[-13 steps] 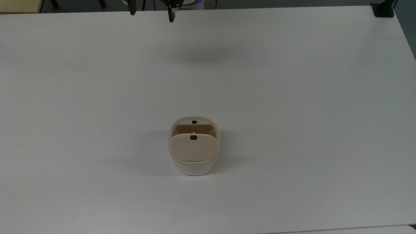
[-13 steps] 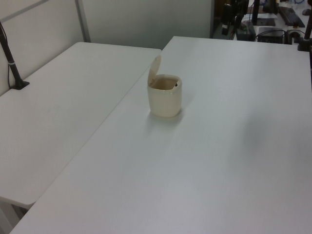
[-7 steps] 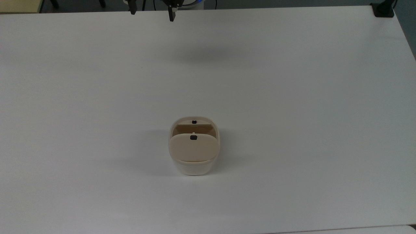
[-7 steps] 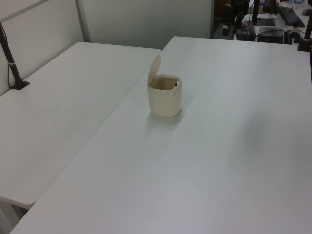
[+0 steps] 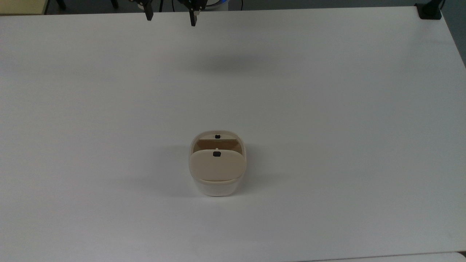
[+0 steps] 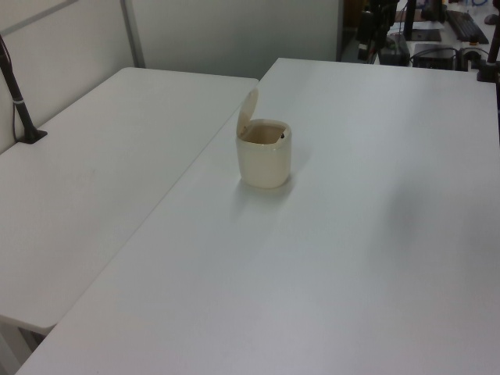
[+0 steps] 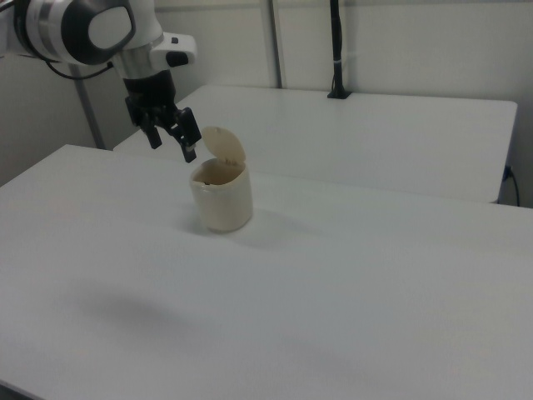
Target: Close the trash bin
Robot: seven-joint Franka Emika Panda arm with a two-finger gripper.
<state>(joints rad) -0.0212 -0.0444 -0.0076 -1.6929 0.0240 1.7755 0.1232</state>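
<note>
The cream-white trash bin (image 5: 217,185) stands on the white table (image 5: 327,109), a little toward the top view's bottom from the middle. Its beige lid (image 5: 217,166) with a small black button stands raised on its hinge, and the inside of the bin shows. The left view has the trash bin (image 6: 264,160) with the lid (image 6: 248,114) tilted up on its left side. My gripper (image 5: 170,16) hangs open at the top view's upper edge, far from the bin and holding nothing. The right view has the gripper (image 7: 172,143) in the air beside the raised lid (image 7: 225,148).
A black clamp (image 5: 429,11) sits on the table's corner at the top view's upper right. A second white table (image 6: 101,156) adjoins on the left view's left, with a black pole (image 6: 16,86) clamped to it. Desks with equipment stand behind the table.
My fingertips reach very slightly further into the top view than before. The bin and its lid have not moved.
</note>
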